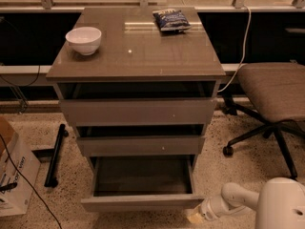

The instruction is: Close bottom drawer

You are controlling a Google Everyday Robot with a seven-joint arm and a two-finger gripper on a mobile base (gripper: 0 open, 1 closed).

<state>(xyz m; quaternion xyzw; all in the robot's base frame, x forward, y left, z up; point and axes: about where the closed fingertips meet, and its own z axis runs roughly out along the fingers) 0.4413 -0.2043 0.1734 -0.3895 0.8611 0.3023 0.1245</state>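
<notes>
At your far left a cardboard box (16, 175) sits on the floor, with a black bar (55, 154) lying just beside it. On the cabinet top (138, 61) you see a white bowl (84, 38) at the left and a snack bag (170, 19) toward the back right. The bottom drawer (138, 202) stands pulled out below two other drawer fronts, its tray showing. The gripper (194, 217) sits low, just beside that drawer's right front corner. You cannot tell whether it is released or clenched. An office chair (274, 89) stands at the right.
</notes>
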